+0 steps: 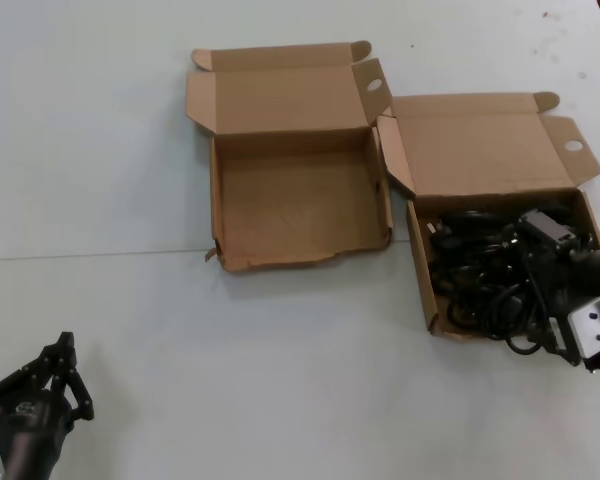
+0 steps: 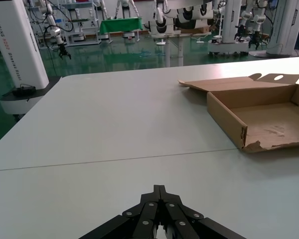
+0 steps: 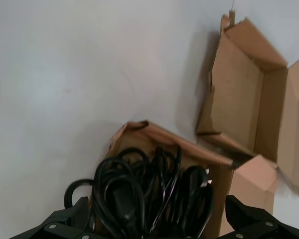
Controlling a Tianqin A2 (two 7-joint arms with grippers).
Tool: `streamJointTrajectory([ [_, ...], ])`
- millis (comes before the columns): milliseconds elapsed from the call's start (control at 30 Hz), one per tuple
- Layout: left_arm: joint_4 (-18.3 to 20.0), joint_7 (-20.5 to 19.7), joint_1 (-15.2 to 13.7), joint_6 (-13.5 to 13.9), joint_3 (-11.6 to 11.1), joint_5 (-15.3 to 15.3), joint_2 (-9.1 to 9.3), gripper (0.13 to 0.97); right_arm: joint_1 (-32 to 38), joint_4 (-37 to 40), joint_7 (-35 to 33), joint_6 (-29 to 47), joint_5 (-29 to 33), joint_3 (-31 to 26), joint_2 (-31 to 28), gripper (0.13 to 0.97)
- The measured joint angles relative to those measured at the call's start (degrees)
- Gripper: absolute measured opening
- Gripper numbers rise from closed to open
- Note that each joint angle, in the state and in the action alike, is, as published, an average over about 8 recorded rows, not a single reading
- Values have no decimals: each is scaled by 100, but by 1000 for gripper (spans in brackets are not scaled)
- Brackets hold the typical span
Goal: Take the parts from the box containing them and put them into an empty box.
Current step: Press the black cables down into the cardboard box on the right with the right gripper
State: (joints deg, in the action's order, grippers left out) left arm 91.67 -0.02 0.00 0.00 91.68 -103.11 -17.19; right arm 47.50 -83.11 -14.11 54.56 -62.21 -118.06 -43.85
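The empty box [image 1: 217,200], nearly square with a ragged front rim, lies open at the table's middle; it also shows in the left wrist view [image 2: 224,117] and the right wrist view [image 3: 239,99]. The wider box containing the parts [image 1: 420,265] lies to its right, full of tangled black power cords [image 1: 480,275]. My right gripper [image 1: 535,270] hangs open over this box, its fingers spread either side of the cords [image 3: 139,194] in the right wrist view [image 3: 157,224]. My left gripper [image 1: 66,345] is parked, shut and empty, at the near left [image 2: 159,188].
Both boxes have raised hinged lids [image 1: 280,95] with side flaps at their far sides, nearly touching each other. One cord loop [image 1: 525,345] hangs over the full box's near rim. White table [image 1: 230,350] spreads in front and to the left.
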Motion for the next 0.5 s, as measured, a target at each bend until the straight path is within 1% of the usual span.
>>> streamJointTrajectory([
  [67,0,0,0,0,0,0,0,156,-90,-14,0,212,243,279,143,966],
  [167,0,0,0,0,0,0,0,156,-154,-8,0,403,442,521,275,958],
  [367,0,0,0,0,0,0,0,156,-188,30,0,603,531,740,395,937],
  [500,0,0,0,0,0,0,0,156,-192,22,0,731,529,829,426,937],
])
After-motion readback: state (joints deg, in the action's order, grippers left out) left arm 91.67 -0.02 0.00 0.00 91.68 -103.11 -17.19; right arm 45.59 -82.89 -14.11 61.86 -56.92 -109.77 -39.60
